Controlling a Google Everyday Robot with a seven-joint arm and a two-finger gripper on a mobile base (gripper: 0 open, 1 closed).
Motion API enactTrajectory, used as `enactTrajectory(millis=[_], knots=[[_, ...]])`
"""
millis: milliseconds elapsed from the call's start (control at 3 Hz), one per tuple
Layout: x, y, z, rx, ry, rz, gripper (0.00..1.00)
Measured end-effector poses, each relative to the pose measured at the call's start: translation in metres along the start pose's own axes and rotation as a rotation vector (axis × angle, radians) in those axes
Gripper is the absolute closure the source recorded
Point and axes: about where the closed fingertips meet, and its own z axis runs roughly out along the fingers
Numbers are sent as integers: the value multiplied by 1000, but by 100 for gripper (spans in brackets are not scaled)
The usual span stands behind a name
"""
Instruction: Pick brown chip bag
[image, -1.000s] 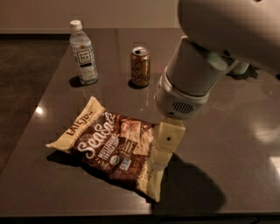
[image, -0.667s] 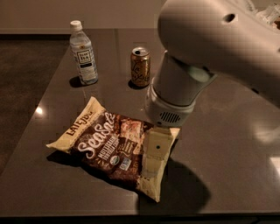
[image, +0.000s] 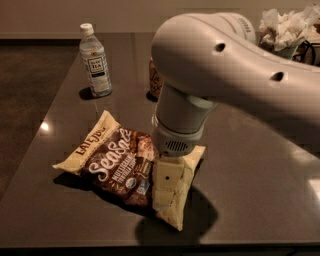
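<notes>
The brown chip bag (image: 117, 165) lies flat on the dark table (image: 260, 170), left of centre. It has a dark brown middle with white "Sea Salt" script and cream-yellow ends. My gripper (image: 167, 186) hangs from the big white arm (image: 215, 65) and sits right over the bag's right cream end, touching or nearly touching it. The arm hides part of that end of the bag.
A clear water bottle (image: 95, 62) stands at the back left. A brown can (image: 154, 80) stands behind the bag, mostly hidden by the arm. Crumpled white material (image: 285, 27) sits at the back right corner. The table's front edge runs just below the bag.
The arm has swung left and lower over the bag's right end, and it now covers most of the can. The bag has not moved.
</notes>
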Motion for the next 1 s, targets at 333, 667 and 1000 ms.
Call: enactTrajectory(millis=[333, 667, 1000], knots=[[-1, -3, 8, -2, 27, -10, 18], [0, -8, 5, -3, 33, -3, 42], [0, -15, -12, 19, 19, 2, 65]])
